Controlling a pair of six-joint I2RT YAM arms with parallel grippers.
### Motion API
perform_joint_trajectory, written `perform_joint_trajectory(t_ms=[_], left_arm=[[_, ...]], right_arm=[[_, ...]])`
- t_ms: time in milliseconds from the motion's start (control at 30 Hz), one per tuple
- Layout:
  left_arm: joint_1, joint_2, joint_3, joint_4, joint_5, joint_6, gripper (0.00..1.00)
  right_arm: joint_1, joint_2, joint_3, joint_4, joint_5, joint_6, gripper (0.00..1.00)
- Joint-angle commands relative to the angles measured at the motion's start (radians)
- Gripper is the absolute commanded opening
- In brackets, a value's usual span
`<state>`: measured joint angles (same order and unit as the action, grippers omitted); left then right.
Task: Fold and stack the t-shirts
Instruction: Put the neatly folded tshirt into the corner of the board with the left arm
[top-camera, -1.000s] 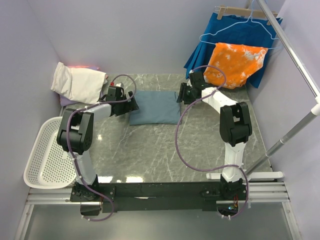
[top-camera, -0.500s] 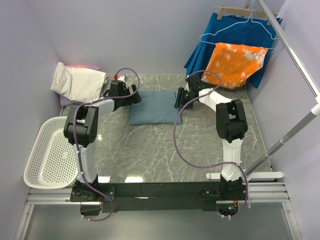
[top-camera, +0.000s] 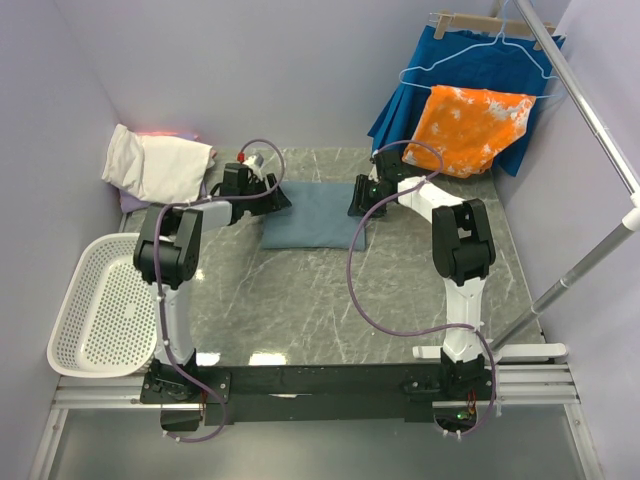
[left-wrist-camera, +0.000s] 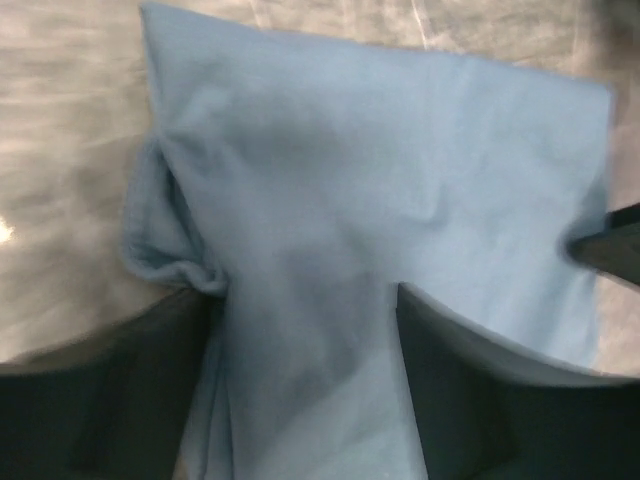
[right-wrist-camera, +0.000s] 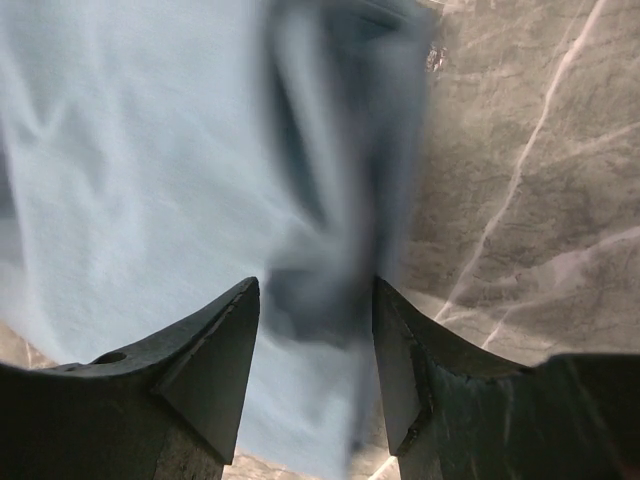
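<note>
T-shirt (top-camera: 312, 218) mid-table (top-camera: 330, 300), basket (top-camera: 100, 310) left

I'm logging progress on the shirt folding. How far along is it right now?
Done: the cream-white t-shirt lies loosely folded at the far left. In hand: the blue-grey t-shirt is a folded rectangle on the marble table; the right gripper straddles its right edge, the left gripper straddles its left edge, jaws open. Left: finishing that fold and stacking the shirts.
</note>
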<state>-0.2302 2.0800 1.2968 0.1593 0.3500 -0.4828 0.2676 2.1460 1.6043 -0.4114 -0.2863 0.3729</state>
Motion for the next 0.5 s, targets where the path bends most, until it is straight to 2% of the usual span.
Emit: perform_joint_trajectory(t_ms=[0,33,67,167,233,433,467], left_arm=[[-0.017,0.077,0.033,0.041,0.239,-0.092,0.59],[-0.018,0.093,0.041,0.063,0.251,-0.108,0.52],[-0.018,0.100,0.047,0.072,0.263,-0.129,0.41],[-0.020,0.118,0.065,0.091,0.288,-0.160,0.22],[-0.020,0.115,0.070,0.082,0.264,-0.160,0.01],[0.002,0.060,0.026,0.066,0.202,-0.149,0.01],[0.009,0.049,0.013,0.066,0.187,-0.151,0.31]], right_arm=[[-0.007,0.012,0.048,-0.007,-0.016,-0.009,0.56],[-0.007,0.014,0.048,-0.009,-0.014,-0.011,0.56],[-0.007,0.017,0.045,-0.009,-0.014,-0.012,0.56],[-0.007,0.017,0.048,-0.007,-0.017,-0.011,0.56],[-0.007,0.018,0.049,-0.009,-0.014,-0.012,0.56],[-0.007,-0.011,0.026,0.000,0.036,-0.008,0.56],[-0.007,-0.017,0.019,-0.001,0.048,-0.008,0.56]])
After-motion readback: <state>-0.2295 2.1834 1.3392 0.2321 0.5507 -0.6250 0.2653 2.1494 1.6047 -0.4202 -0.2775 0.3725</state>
